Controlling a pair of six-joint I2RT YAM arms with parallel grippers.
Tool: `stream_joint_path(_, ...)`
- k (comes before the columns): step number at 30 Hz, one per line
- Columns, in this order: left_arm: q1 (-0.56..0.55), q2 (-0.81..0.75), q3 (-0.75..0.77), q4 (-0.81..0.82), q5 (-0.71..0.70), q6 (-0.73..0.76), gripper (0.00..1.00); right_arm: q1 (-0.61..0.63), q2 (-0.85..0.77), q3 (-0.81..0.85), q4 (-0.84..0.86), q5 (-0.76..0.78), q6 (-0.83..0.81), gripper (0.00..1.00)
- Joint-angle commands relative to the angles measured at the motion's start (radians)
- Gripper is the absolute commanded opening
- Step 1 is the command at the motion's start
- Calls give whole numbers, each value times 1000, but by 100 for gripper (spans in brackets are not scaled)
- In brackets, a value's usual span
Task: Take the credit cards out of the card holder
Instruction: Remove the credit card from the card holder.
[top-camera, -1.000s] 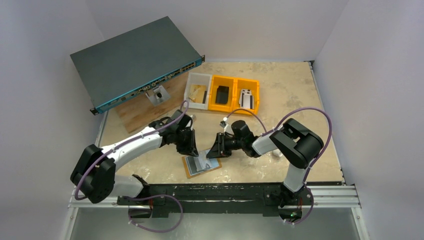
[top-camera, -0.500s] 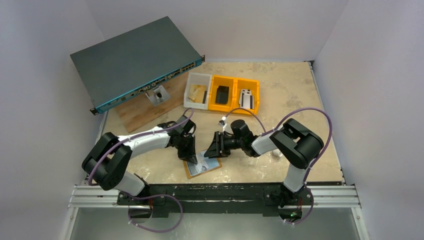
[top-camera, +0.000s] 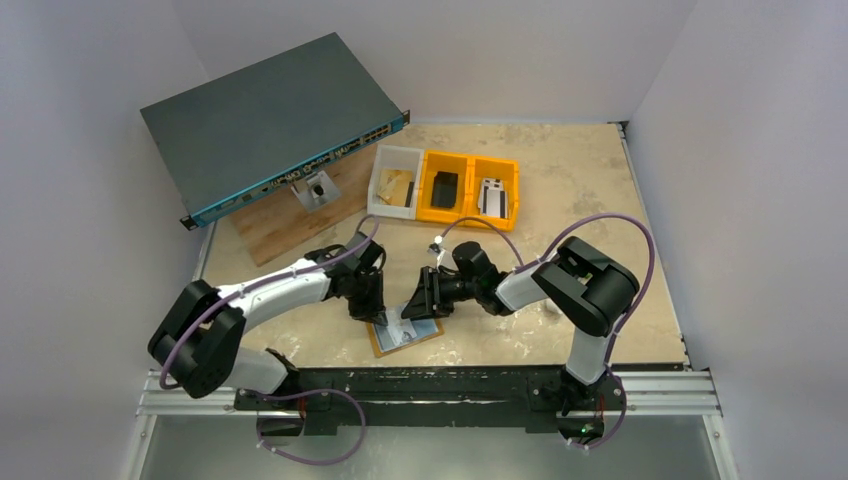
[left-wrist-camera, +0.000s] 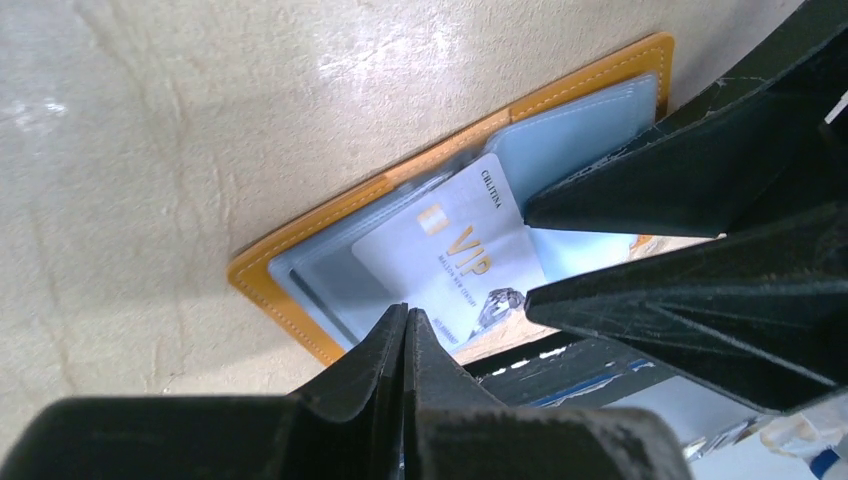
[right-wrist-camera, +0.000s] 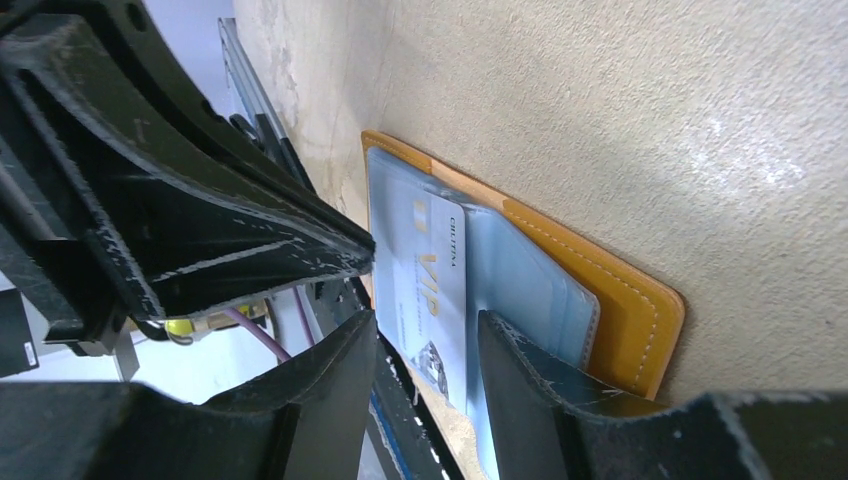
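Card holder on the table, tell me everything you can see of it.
The card holder lies open on the table near its front edge: tan-orange stitched leather, pale blue-grey pockets inside. A white VIP card sticks partly out. The shut left fingers meet its near edge; the open right fingers straddle the card.

card holder (right-wrist-camera: 640, 310) lay open on desk (right-wrist-camera: 600, 100), orange rim toward 6 and 9 o'clock. white VIP card (right-wrist-camera: 430, 270) sat partly out of its blue pocket. right gripper (right-wrist-camera: 428, 335) jaws apart, astride card at 2 o'clock. left gripper (right-wrist-camera: 350, 248) at 9 o'clock, tip by card.
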Motion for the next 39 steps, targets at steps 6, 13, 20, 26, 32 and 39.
stream_joint_path(6, -3, -6, -18, -15, -42, 26, 0, 8, 56, -7, -103, 74, -40, 43)
stream_joint_path(13, -4, 64, -21, 10, -44, 22, 0, 15, 83, -10, -87, 50, -40, 43)
stream_joint_path(20, -7, 92, -34, 18, -56, 16, 0, 19, 80, -16, -71, 32, -29, 26)
stream_joint_path(26, -5, 84, -44, -5, -78, 13, 0, -14, 68, -54, -31, 18, -7, 2)
stream_joint_path(32, -4, 77, -50, -36, -113, 9, 0, -84, 6, -85, -52, 22, -30, 0)
stream_joint_path(39, -3, 71, -50, -37, -111, 9, 0, -98, -45, -82, -79, 20, -40, 0)
